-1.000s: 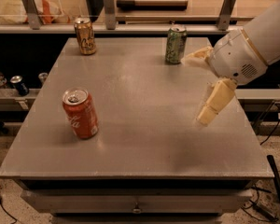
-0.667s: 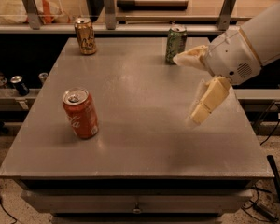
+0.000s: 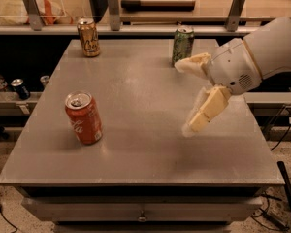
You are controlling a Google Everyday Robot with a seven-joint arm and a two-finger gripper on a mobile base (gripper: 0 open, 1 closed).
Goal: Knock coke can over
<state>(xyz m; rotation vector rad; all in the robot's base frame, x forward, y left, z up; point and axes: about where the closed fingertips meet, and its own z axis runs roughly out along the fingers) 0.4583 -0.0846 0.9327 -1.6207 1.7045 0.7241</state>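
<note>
The coke can (image 3: 83, 117), red-orange with white script and a silver top, stands upright on the left part of the grey table (image 3: 136, 96). My gripper (image 3: 184, 97) hangs above the right part of the table, well to the right of the can and apart from it. Its two cream fingers are spread wide, one finger (image 3: 191, 64) pointing left near the pale green can, the other finger (image 3: 203, 111) angled down toward the table. It holds nothing.
A gold-brown can (image 3: 88, 37) stands at the table's back left. A pale green can (image 3: 183, 44) stands at the back, just behind my upper finger. A shelf with rails runs behind the table. Small cans (image 3: 20, 88) sit on a ledge to the left.
My gripper has moved leftward over the table, toward the coke can. The cans have not moved.
</note>
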